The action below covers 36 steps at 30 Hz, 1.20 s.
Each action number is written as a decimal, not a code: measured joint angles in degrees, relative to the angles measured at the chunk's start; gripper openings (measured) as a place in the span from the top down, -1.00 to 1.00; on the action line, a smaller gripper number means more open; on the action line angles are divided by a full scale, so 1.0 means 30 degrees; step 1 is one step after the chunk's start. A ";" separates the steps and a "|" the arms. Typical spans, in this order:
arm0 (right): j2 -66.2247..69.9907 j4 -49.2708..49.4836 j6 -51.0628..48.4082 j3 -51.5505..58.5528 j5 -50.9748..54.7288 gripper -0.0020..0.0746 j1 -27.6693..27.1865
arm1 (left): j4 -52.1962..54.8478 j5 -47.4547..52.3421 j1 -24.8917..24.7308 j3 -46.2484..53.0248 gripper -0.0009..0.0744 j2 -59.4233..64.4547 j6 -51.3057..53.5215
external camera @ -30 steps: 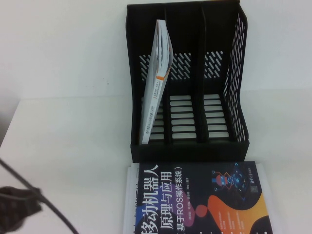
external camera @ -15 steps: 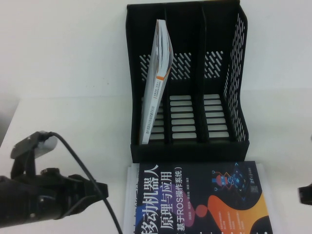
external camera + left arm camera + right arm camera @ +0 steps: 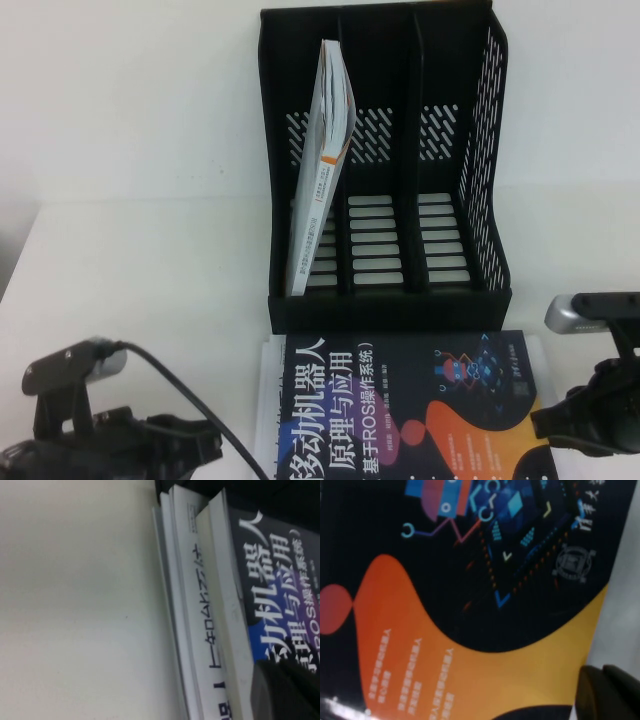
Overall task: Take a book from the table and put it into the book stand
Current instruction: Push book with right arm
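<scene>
Directly before the book stand [image 3: 385, 160], we see the book [image 3: 400, 405] lying flat on the table [image 3: 140, 260], stacked on white books [image 3: 192, 610]. Its cover is dark navy with a big white Chinese title and orange, pink and blue abstract artwork. Inside the stand's leftmost compartment, a white book [image 3: 325, 165] leans. Our left gripper [image 3: 150, 450] sits low beside the stack's left edge; our right gripper [image 3: 590, 420] hovers at the cover's right edge. Both pairs of jaws are closed, holding nothing.
</scene>
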 joint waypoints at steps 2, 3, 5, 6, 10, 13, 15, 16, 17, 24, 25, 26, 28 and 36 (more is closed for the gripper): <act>0.0353 0.0163 0.0000 -0.0008 -0.0300 0.95 0.0091 | -0.0348 -0.0076 0.0000 0.0216 0.99 0.0000 0.0530; 0.0464 0.0314 0.0000 -0.0040 -0.0370 0.95 0.0148 | -0.0370 -0.0076 0.0000 0.0216 0.99 0.0000 0.0620; 0.0747 0.0605 0.0000 -0.0040 -0.0608 0.95 0.0195 | -0.0466 -0.0186 0.0000 0.0226 0.99 -0.0037 0.0620; 0.0824 0.0690 0.0000 -0.0040 -0.0651 0.95 0.0195 | -0.0466 -0.0264 -0.0030 0.0226 0.99 -0.0049 0.0620; 0.0995 0.0821 0.0000 -0.0040 -0.0790 0.94 0.0195 | -0.0583 -0.1066 -0.0030 0.0226 0.99 -0.0081 0.0538; 0.1064 0.0852 0.0000 -0.0040 -0.0835 0.94 0.0195 | -0.0593 -0.1425 -0.0044 0.0226 0.99 -0.0271 0.0345; 0.1076 0.0865 0.0000 -0.0040 -0.0877 0.94 0.0195 | -0.0624 -0.1500 -0.0074 0.0226 0.99 -0.0498 0.0236; 0.1076 0.0897 0.0000 -0.0040 -0.0877 0.94 0.0195 | -0.0624 -0.1501 -0.0074 0.0226 0.99 -0.0666 0.0202; 0.1076 0.0897 0.0000 -0.0040 -0.0885 0.94 0.0195 | -0.0624 -0.1535 -0.0074 0.0226 0.99 -0.0784 0.0149; 0.1076 0.0910 0.0000 -0.0040 -0.0918 0.94 0.0195 | -0.0661 -0.1528 -0.0117 0.0226 0.99 -0.1253 -0.0030; 0.1076 0.0910 0.0000 -0.0040 -0.0918 0.94 0.0195 | -0.0661 -0.1528 -0.0117 0.0226 0.99 -0.1253 -0.0076; 0.1076 0.0910 0.0000 -0.0040 -0.0918 0.94 0.0195 | -0.0661 -0.1528 -0.0117 0.0226 0.99 -0.1253 -0.0130; 0.1076 0.0910 0.0000 -0.0040 -0.0918 0.94 0.0195 | -0.0661 -0.1579 -0.0117 0.0226 0.99 -0.1253 -0.0284; 0.1076 0.0944 0.0000 -0.0040 -0.0918 0.94 0.0195 | -0.0684 -0.3291 -0.0117 -0.0430 0.99 -0.1954 -0.0615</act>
